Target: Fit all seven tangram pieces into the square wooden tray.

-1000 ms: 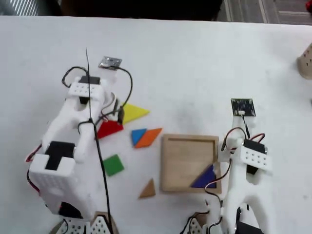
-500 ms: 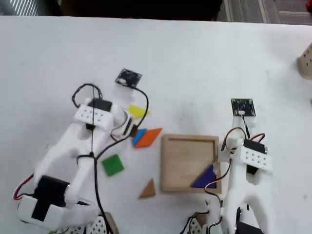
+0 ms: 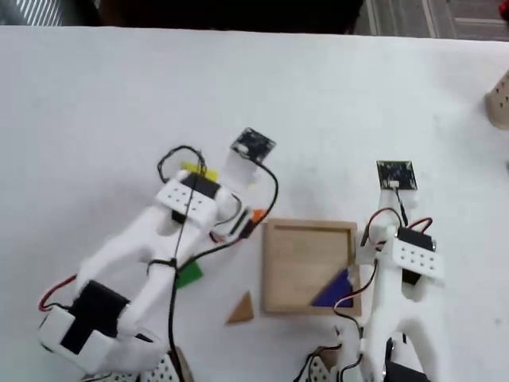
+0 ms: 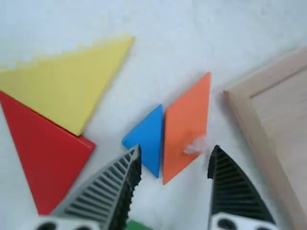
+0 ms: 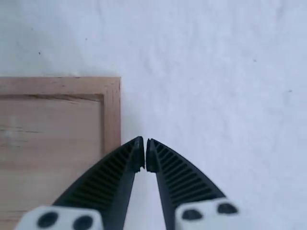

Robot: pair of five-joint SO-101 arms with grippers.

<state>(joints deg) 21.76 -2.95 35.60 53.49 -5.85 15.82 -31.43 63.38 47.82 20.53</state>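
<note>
1. L gripper [image 4: 175, 152] jaws apart over blue triangle [image 4: 147, 143] + orange parallelogram [image 4: 187, 124]; these lie edge to edge, no finger room betw.
2. Rim of wooden tray [image 4: 242, 115] just beside orange; narrow gap only.
3. Touching pair, yellow triangle [image 4: 62, 86] + red triangle [image 4: 43, 153], near blue's other side.
4. R gripper [image 5: 145, 154], fingers together, just outside tray rim; purple triangle [image 3: 330, 293] takes one tray corner.

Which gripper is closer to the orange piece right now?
Left. The left gripper hangs open right above the orange piece and blue triangle; the right gripper is shut at the tray's opposite edge.
</note>
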